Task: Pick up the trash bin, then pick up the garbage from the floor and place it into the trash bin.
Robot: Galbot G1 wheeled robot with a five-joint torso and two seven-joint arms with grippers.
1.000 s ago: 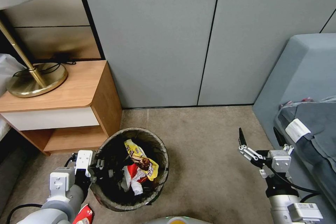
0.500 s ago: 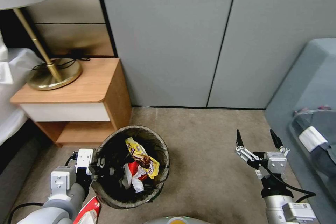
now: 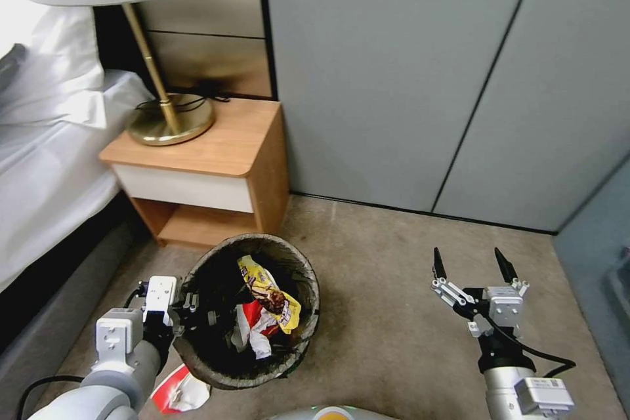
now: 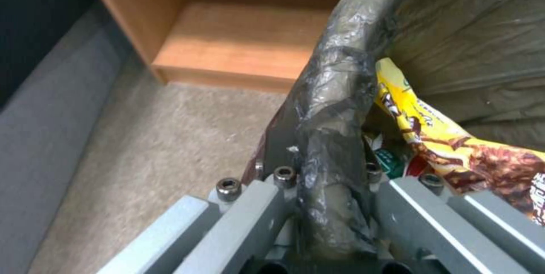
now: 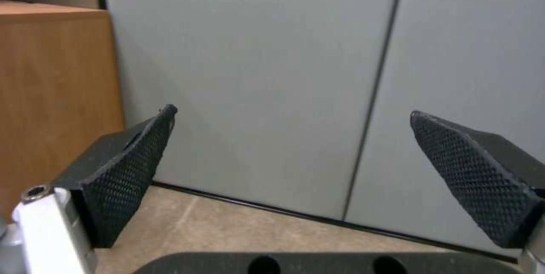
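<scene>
Whole head view swung leftward; left gripper (image 3: 197, 316) still pinching trash bin (image 3: 298, 272) rim, right gripper (image 3: 471, 267) spread, empty; red-white wrapper (image 3: 180, 390) now exposed on carpet (image 3: 387, 315), next pickup likely.

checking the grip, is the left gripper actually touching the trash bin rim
Touching. In the left wrist view the left gripper has its fingers closed on either side of the trash bin rim, pinching the bag-covered edge with no gap.

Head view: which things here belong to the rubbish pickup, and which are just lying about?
Job:
- round bin with dark bag liner, rim clamped in left claw
- yellow snack wrapper inside the bin
- red-white wrapper on carpet
- right claw, open

Lying about:
- brass lamp
- wooden nightstand
- white-sheeted bed
</scene>
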